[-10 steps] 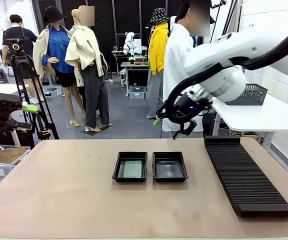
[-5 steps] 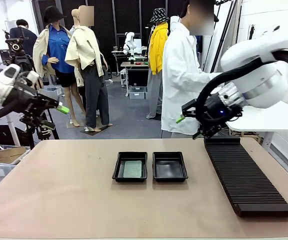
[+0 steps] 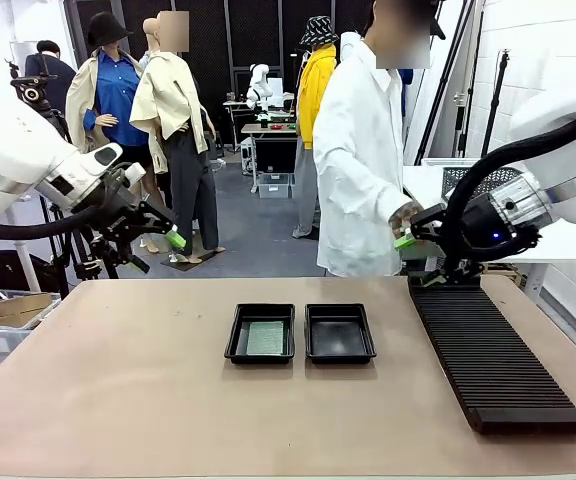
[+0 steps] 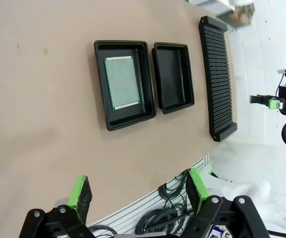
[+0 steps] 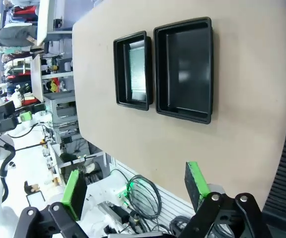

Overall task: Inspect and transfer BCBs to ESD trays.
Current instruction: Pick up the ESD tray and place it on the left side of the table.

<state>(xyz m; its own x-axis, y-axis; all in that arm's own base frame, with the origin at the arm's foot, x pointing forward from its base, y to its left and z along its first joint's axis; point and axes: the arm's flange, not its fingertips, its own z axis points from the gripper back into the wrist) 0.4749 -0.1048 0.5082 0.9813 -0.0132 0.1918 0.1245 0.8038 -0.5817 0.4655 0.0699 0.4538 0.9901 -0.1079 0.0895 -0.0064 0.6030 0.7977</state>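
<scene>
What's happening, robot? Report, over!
Left pincer and right pincer open, empty. One green board in left tray; right tray bare. Person's hand close to right pincer.

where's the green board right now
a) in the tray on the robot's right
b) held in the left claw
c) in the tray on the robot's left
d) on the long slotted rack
c: the BCB lies flat inside the left ESD tray, while the right ESD tray beside it holds nothing.
</scene>
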